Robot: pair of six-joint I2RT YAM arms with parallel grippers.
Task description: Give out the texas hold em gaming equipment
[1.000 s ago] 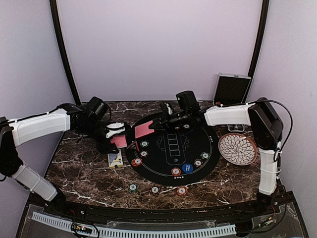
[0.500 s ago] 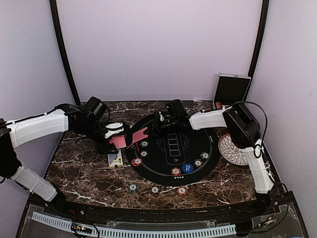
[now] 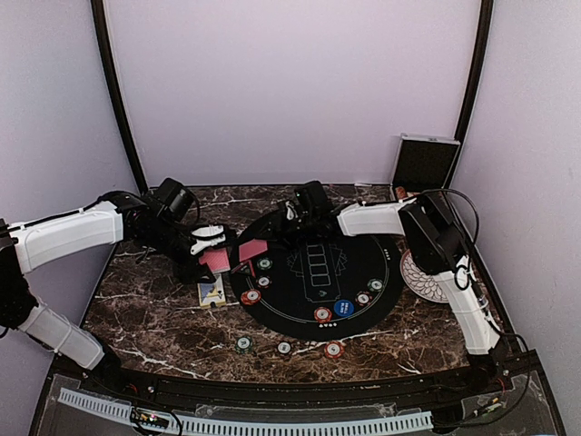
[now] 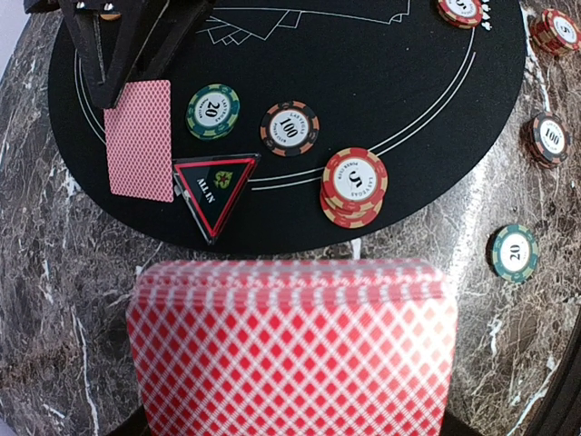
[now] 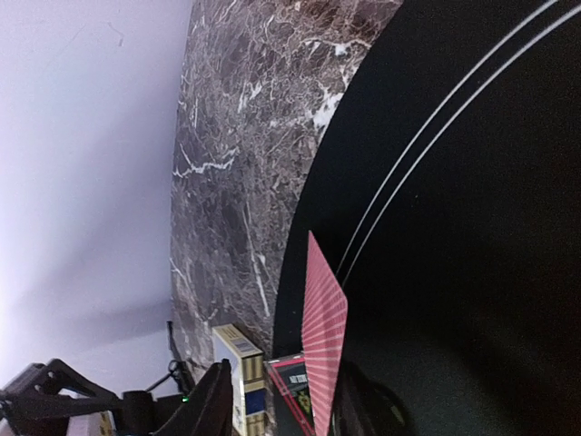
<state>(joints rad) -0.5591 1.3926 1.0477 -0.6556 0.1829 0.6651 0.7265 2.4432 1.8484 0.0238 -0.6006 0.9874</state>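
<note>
My left gripper is shut on a deck of red-backed cards held just off the left rim of the black round mat. A single red-backed card lies face down at the mat's left edge. My right gripper stands at its far end with its jaws apart; the card shows edge-on nearer one finger. Beside the card lie a green chip, a black chip, a red chip stack and a triangular all-in marker. A blue button disc sits at the mat's front.
A card box lies on the marble left of the mat. Three chips sit in a row in front of the mat. The patterned plate is at the right, partly behind my right arm. A black case stands at the back right.
My right arm reached left and down, bringing its card flat onto the mat's left edge, and its jaws parted. The left arm and deck stayed put.
</note>
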